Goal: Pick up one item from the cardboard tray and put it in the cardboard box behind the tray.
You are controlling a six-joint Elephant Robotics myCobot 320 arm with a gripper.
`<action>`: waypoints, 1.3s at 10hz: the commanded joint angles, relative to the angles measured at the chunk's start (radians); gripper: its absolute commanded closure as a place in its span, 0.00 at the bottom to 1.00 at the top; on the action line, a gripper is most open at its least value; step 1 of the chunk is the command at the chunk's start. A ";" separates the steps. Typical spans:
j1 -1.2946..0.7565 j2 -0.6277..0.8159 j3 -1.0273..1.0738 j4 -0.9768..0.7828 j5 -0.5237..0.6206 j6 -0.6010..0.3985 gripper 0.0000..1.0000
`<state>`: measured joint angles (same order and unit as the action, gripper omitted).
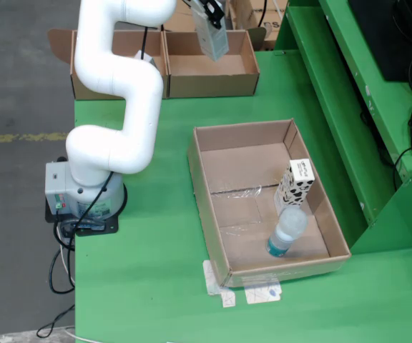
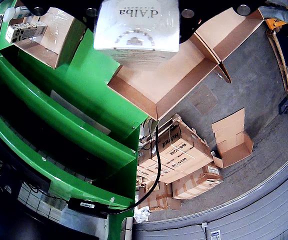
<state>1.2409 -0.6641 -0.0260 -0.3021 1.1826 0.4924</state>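
Above the far right open brown cardboard box (image 1: 212, 64), the white arm's gripper (image 1: 211, 27) holds a pale rectangular carton (image 1: 212, 37) clamped, long axis hanging down; box floor lies directly beneath. Right, nearer: brown cardboard tray (image 1: 204, 187).

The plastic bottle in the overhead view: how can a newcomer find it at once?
Find the big open cardboard tray on the green table. In its near right corner lies the plastic bottle. It is clear and rounded, while the neighbouring carton is white with black spots.
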 commanded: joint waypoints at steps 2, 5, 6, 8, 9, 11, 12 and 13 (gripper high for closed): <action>0.024 -0.033 0.026 0.122 -0.034 -0.056 1.00; 0.028 -0.074 0.026 0.195 -0.044 -0.100 1.00; 0.028 -0.074 0.026 0.195 -0.044 -0.100 1.00; 0.036 -0.090 0.026 0.234 -0.051 -0.122 1.00; 0.036 -0.090 0.026 0.234 -0.051 -0.122 1.00; 0.039 -0.112 0.026 0.276 -0.061 -0.139 1.00; 0.039 -0.112 0.026 0.276 -0.061 -0.139 1.00; 0.019 -0.133 0.026 0.229 -0.018 -0.122 1.00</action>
<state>1.2730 -0.8006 -0.0276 -0.0443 1.1350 0.3588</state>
